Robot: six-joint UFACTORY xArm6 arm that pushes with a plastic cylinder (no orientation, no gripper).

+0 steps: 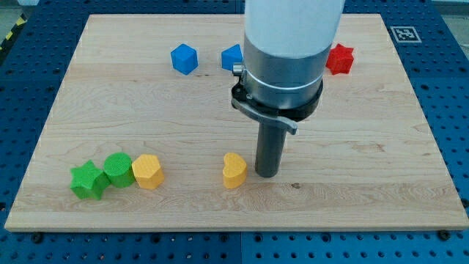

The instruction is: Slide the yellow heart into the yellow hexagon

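Note:
The yellow heart (234, 171) lies on the wooden board toward the view's bottom, near the middle. The yellow hexagon (147, 171) lies to its left at about the same height, a clear gap between them. My tip (267, 173) rests on the board just to the right of the yellow heart, very close to it or touching its right side; I cannot tell which.
A green cylinder (118, 169) touches the yellow hexagon's left side, and a green star (89, 180) sits left of that. A blue cube (184, 59), a second blue block (232, 57) partly hidden by the arm, and a red star (339, 59) lie near the top.

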